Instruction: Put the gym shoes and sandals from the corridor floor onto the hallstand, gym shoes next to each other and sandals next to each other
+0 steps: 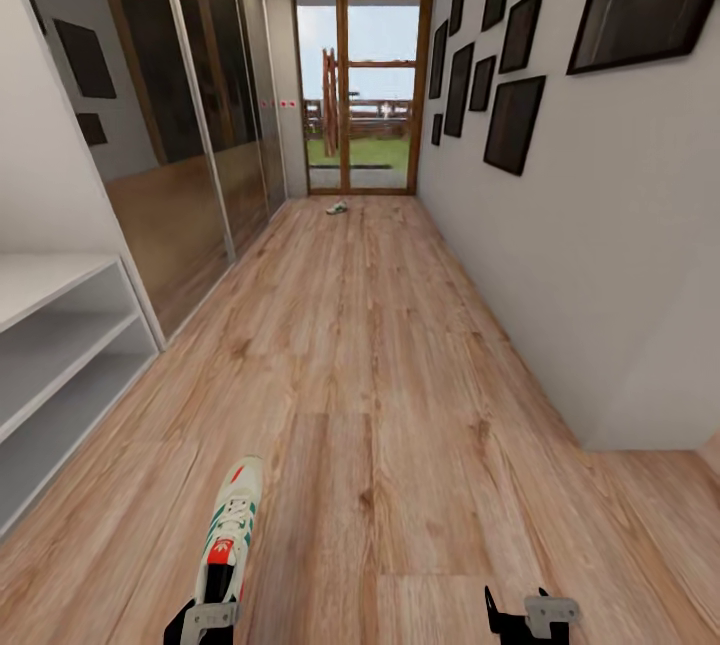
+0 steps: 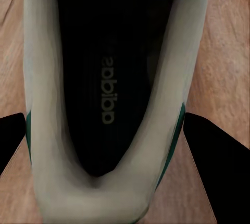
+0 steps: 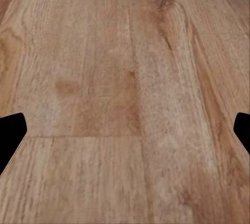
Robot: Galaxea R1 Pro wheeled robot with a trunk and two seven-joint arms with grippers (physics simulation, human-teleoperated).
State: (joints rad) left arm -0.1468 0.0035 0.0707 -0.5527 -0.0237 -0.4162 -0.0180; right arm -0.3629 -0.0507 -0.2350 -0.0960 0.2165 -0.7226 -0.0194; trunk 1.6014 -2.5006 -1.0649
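A white gym shoe [image 1: 230,530] with teal stripes and a red tongue patch points away from me at the bottom left of the head view. My left gripper [image 1: 205,620] is shut on its heel. In the left wrist view the gym shoe's dark insole [image 2: 107,88] lies between the black fingers [image 2: 216,156], which press on its sides. The second gym shoe [image 1: 337,208] lies on the corridor floor [image 1: 400,405] far ahead by the glass door. My right gripper [image 1: 520,620] hangs open over bare planks [image 3: 125,99]. The sandals are out of view.
A low white open shelf unit [image 1: 60,345] with a flat top stands against the left wall. Mirrored wardrobe doors [image 1: 190,145] run along the left; a white wall with dark frames [image 1: 510,115] runs along the right. A glass door [image 1: 362,90] closes the corridor's far end.
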